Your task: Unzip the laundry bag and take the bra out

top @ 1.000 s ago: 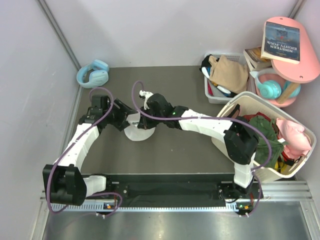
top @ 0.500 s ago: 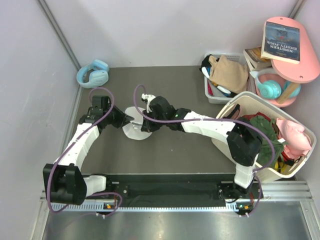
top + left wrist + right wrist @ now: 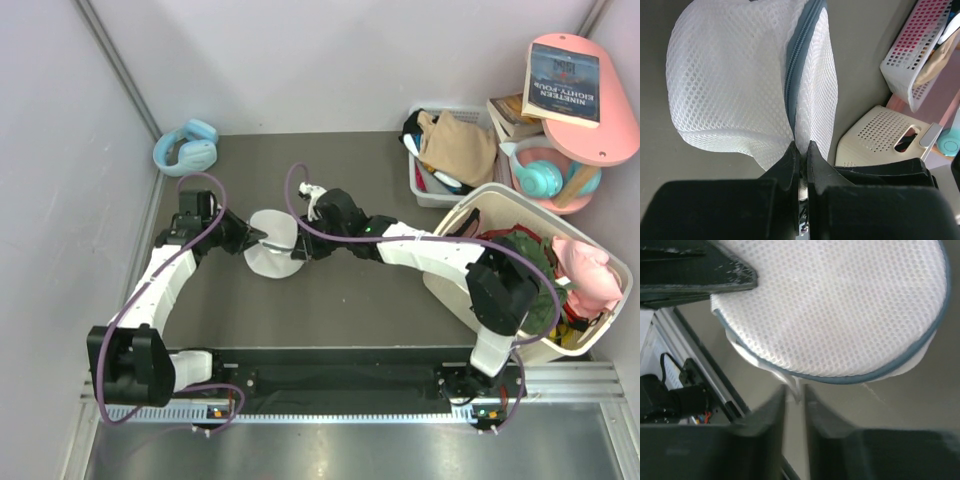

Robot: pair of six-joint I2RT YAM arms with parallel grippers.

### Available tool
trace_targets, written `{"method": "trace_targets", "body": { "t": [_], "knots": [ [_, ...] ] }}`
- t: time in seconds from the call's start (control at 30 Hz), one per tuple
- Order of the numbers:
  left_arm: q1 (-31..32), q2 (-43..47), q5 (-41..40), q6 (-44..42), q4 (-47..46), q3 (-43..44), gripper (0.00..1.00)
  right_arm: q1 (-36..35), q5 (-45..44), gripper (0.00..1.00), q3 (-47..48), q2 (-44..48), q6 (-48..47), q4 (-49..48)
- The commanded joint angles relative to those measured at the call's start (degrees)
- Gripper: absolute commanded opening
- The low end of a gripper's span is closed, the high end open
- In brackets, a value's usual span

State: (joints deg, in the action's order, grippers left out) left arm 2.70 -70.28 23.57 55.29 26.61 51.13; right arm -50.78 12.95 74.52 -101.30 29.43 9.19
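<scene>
The laundry bag, a round white mesh pouch with a grey zip round its rim, is held off the dark table between both grippers. My left gripper is shut on the rim beside the zip; its tips pinch the mesh. My right gripper is at the bag's right edge. Its jaws stand slightly apart, with a small white tab hanging from the pouch between the tips. The bra is hidden.
A big white basket of clothes stands at the right, with a small grey crate behind it. Blue headphones lie at the back left. A pink shelf with a book is at the far right. Walls close in on the left and back.
My left gripper has shut on the bag's rim. The right gripper has moved right and its jaws have parted a little. The bag now stands up between them.
</scene>
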Motion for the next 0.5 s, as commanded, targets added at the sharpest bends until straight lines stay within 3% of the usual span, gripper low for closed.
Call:
{"method": "trace_targets", "body": {
  "t": [0.0, 0.07, 0.17, 0.37, 0.47],
  "knots": [
    [-0.41, 0.14, 2.35, -1.59, -3.41, 0.63, 0.0, 0.69, 5.07, 0.34, -0.34, 3.47, -1.48, -4.88],
    [-0.41, 0.41, 2.62, -1.24, -3.67, 0.46, 0.0, 0.77, 4.46, 0.46, -1.21, 4.53, -1.31, -4.97],
    [-0.41, 0.5, 3.06, -0.8, -4.2, 0.37, 0.0, 1.04, 3.13, 0.52, -2.36, 5.49, 0.27, -4.97],
    [-0.41, 0.85, 3.32, -0.53, -4.29, 0.37, 0.0, 1.92, 2.96, 0.54, -4.37, 6.02, 3.52, -5.58],
    [-0.41, 1.11, 3.41, -0.53, -4.2, 0.28, 0.0, 4.72, 5.41, 0.54, -9.38, 7.86, 8.35, -12.86]
  ]
}}
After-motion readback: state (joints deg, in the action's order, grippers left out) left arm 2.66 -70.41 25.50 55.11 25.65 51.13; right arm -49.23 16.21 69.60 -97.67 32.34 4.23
